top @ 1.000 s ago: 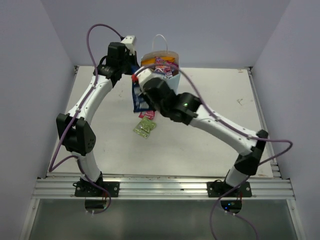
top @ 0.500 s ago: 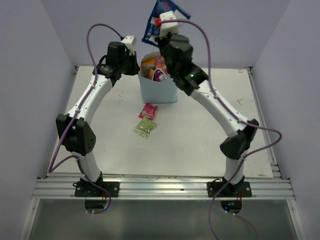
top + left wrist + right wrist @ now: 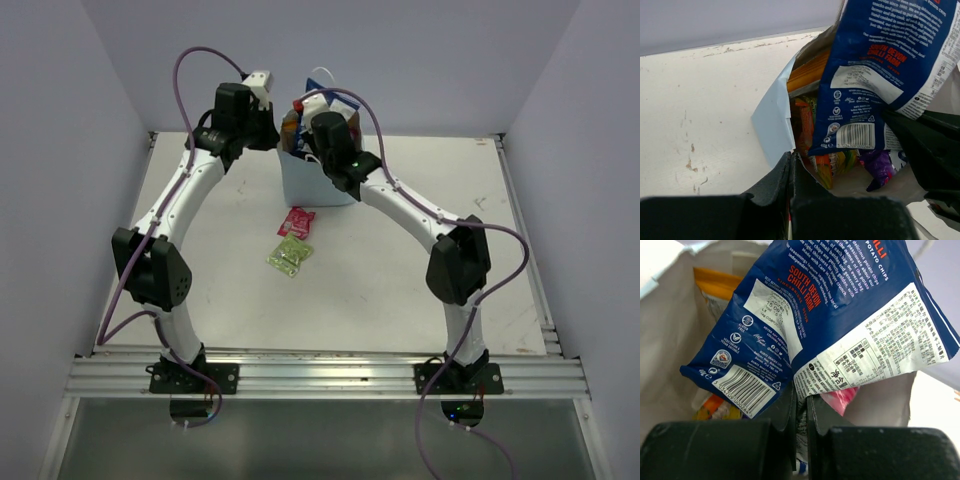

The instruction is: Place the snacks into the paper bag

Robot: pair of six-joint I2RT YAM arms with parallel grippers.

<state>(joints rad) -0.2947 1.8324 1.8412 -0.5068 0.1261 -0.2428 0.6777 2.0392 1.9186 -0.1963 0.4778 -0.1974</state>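
ABOVE THE TABLE: The paper bag (image 3: 318, 188) stands upright at the far side of the table (image 3: 420, 290), with both arms meeting at its mouth. The left arm (image 3: 185, 200) reaches its left rim and the right arm (image 3: 400, 205) bends over the top, its wrist hiding what it carries. A pink sachet (image 3: 298, 221) and a green sachet (image 3: 289, 256) lie on the table just in front of the bag, not yet packed.

LEFT WRIST: The left jaws are fully shut on the bag's near rim, pinching the paper and holding the mouth open. A blue-white packet (image 3: 880, 75) hangs tilted over the opening, its barcode corner dipping inside. An orange chip bag (image 3: 807, 75) and a purple bag (image 3: 879, 167) already sit in the bag.

RIGHT WRIST: The right jaws are all but shut, clamped on the packet's lower edge beside the barcode, with the rest of it fanning above the bag's pale inner wall.

Most of the packet appears to stand above the rim, so opening the jaws here would likely let it flop out. The better move seems to be to sink it, flat face parallel to the bag's wall, into the gap beside the orange bag. The right jaws should open only once its bulk is below the rim. The left pinch is best held meanwhile, so the light bag neither tips nor closes.
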